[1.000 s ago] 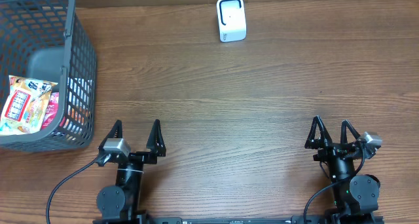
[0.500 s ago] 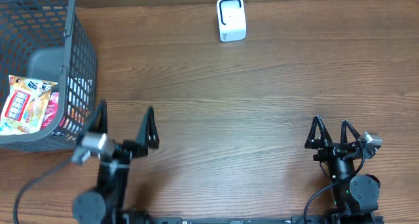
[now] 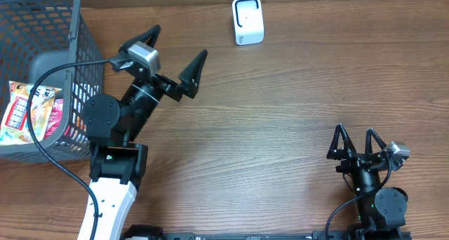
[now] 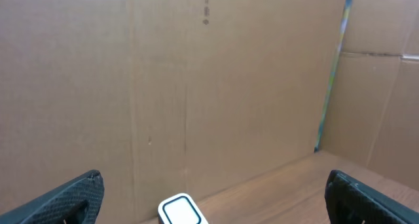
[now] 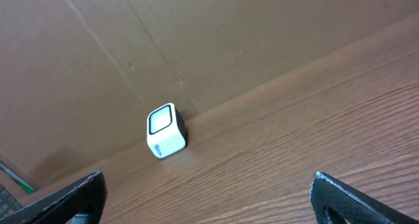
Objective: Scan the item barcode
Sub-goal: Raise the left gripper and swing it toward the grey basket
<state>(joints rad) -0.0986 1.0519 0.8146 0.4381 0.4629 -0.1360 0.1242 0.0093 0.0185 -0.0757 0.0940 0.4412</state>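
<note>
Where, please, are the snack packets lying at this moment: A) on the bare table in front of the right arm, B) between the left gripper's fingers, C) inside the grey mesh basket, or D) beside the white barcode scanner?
C: the overhead view shows the colourful snack packets lying on the floor of the grey mesh basket at the table's left edge.

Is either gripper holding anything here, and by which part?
Nothing is held. The left gripper and right gripper are both open and empty; the snack packets lie in the basket.
</note>
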